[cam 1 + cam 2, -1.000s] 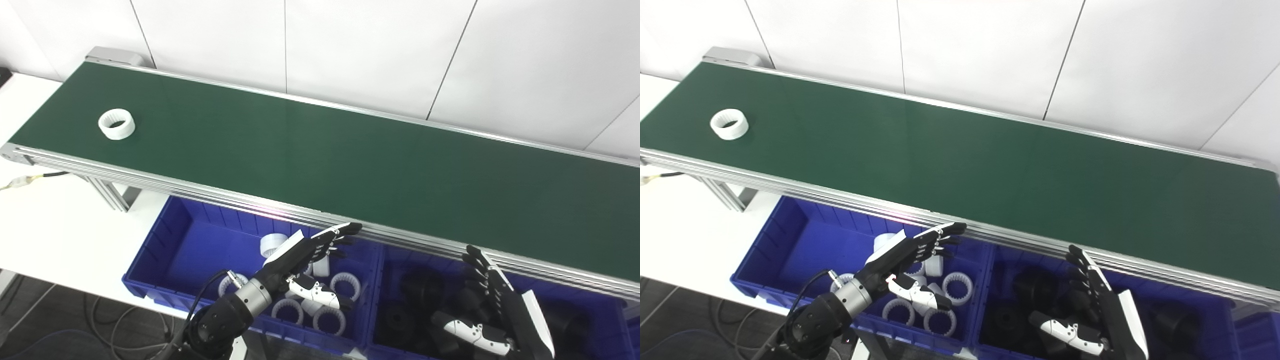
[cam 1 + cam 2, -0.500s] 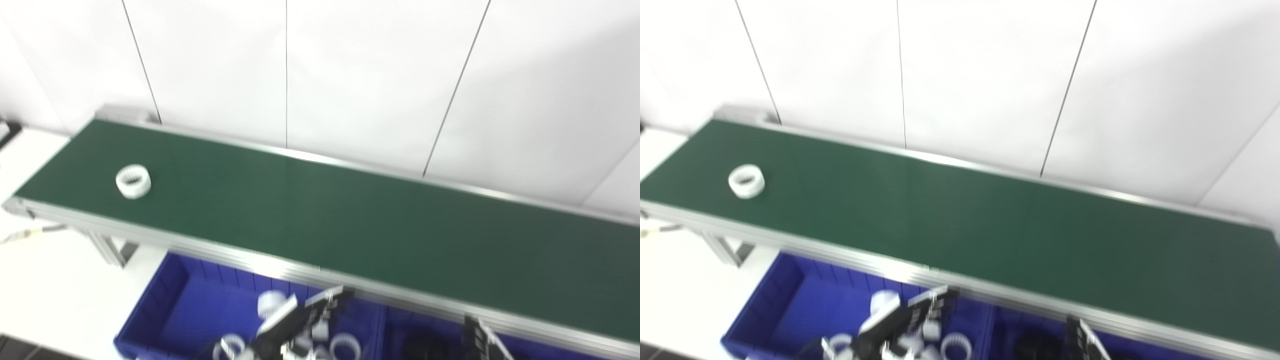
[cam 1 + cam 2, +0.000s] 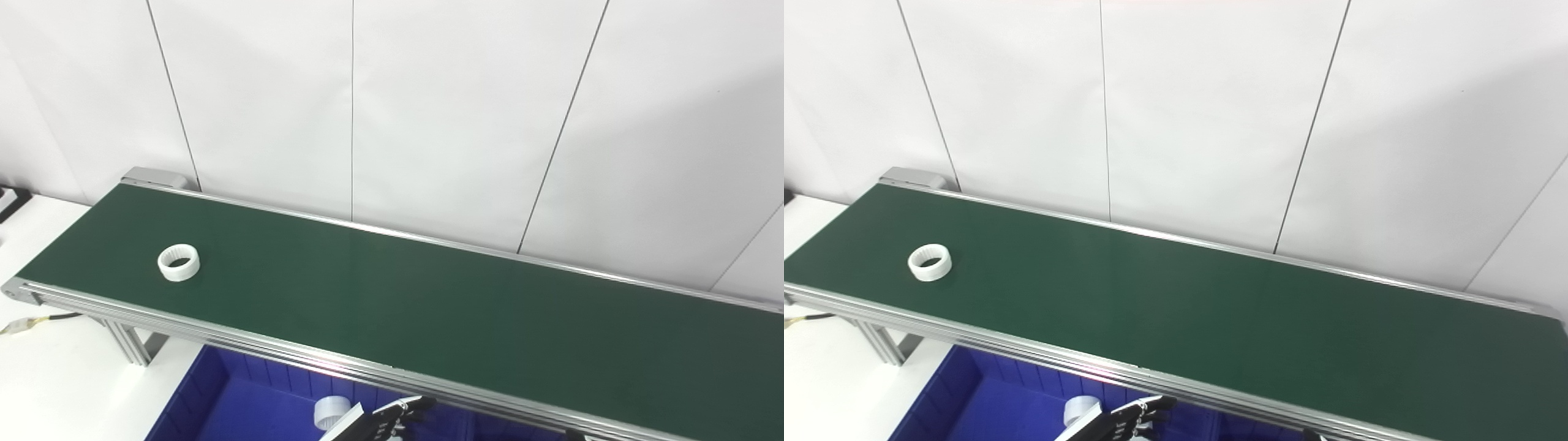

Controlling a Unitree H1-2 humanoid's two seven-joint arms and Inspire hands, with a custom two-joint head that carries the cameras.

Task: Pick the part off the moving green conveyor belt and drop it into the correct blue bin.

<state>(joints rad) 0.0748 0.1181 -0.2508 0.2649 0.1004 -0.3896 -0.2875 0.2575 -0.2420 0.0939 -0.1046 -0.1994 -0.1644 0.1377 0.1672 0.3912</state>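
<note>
Matt dark green conveyor belt (image 3: 429,306) of smooth rubbery sheet, framed by ribbed, brushed aluminium side rails (image 3: 245,343); white toothed plastic ring (image 3: 178,263) with a dull finish; glossy blue plastic bin (image 3: 245,404); smooth matt white wall panels (image 3: 453,110); black-and-white hard plastic left hand (image 3: 380,422).

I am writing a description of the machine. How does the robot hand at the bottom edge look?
Only part of the left robot hand shows: slim black fingers and a white plate on its back. The right one is almost wholly out of frame.
</note>
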